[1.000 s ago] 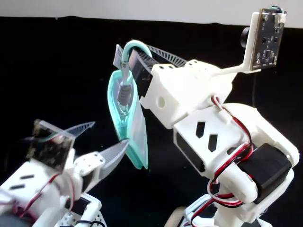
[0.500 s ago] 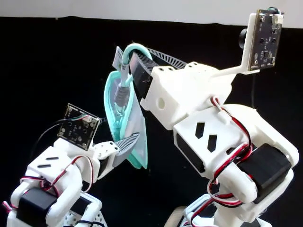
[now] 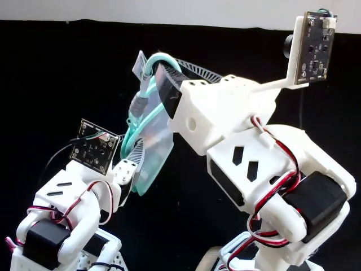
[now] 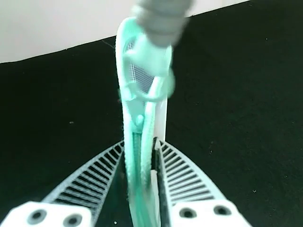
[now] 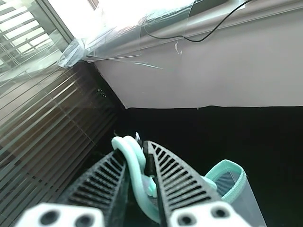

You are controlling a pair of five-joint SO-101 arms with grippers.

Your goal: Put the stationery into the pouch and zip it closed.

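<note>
Right claw [image 3: 157, 66]: clenched on the teal loop [image 5: 127, 150] at the pouch's top end. We see the loop pinched between both ribbed fingers.
Left claw [image 4: 141, 144]: grasping the teal zip edge [image 4: 138, 184] at the pouch's lower end, with the jaws closed across it.
Pouch [image 3: 153, 140]: lifted off the black tabletop [image 3: 62, 73] and strung between the two claws. It has a translucent wall and teal trim.
Why held so: we judge the right claw anchors the top while the left tensions the zip line so it runs straight.
Zip: in the left wrist view we see two teal bands side by side with a slit between them. We read that as not fully closed.
Grey piece [image 3: 139, 104]: it sits at the zip line near the pouch's top end. We can't tell whether it is stationery or the zip pull.
Risk: we think the thin edge could slip out of the left claw under tension.
</note>
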